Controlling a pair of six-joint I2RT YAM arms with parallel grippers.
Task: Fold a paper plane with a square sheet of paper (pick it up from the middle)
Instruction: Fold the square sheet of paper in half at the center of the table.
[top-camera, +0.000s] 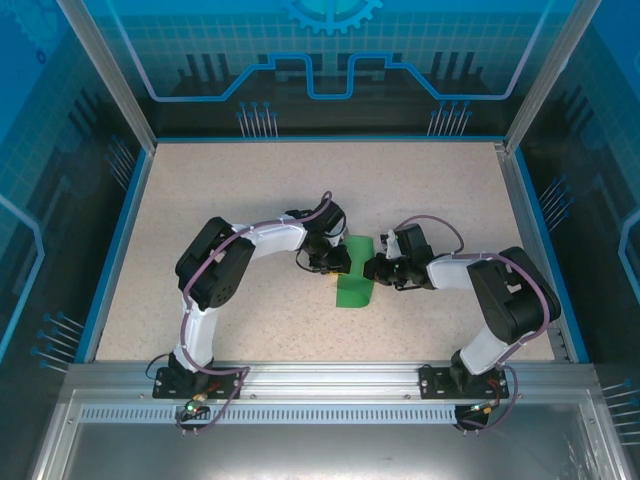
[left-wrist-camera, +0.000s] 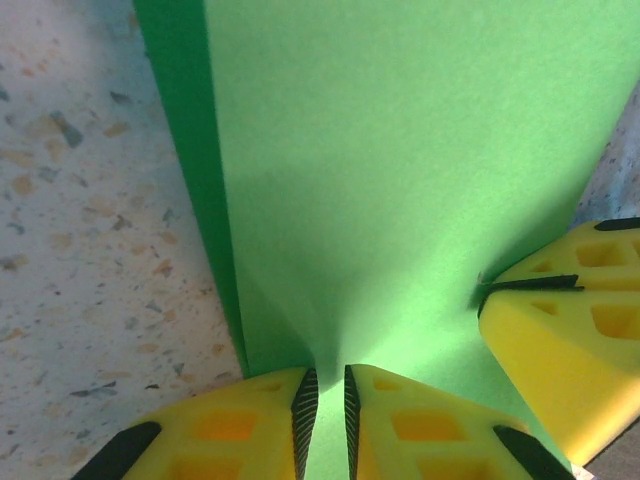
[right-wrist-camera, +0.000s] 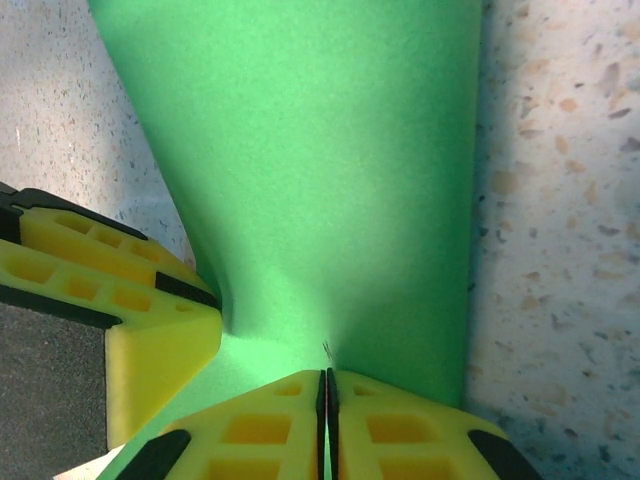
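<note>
Green sheet of paper (top-camera: 354, 282) is sitting near the middle of the speckled worktop (top-camera: 230, 200). From above it is appearing as a narrow strip, longer than it is wide, with the two arms reaching in toward it from either side. The left gripper (top-camera: 336, 262) is meeting the strip's left edge and the right gripper (top-camera: 376, 270) its right edge, the two facing each other across the paper. At that size the overhead camera is not giving away how the jaws are standing, or whether the strip is resting flat or being raised.

The wrist cameras are filling that in. In the left wrist view, the left gripper (left-wrist-camera: 325, 385) is showing its yellow fingers (left-wrist-camera: 420, 420) drawn almost together, with a sliver of green running between the ribbed black pads: it is pinching the paper. A darker green band is running along the paper's left side there, next to the bare worktop, and one yellow finger of the right gripper (left-wrist-camera: 560, 330) is pressing against the sheet at the right.

In the right wrist view, the right gripper (right-wrist-camera: 327, 380) is holding its pads pressed tight together with the green edge going into the seam, so it too is pinching the sheet. A yellow finger of the left gripper (right-wrist-camera: 130, 300) is touching the paper at the left, and the sheet is bending slightly where the two grips are coming close.
</note>
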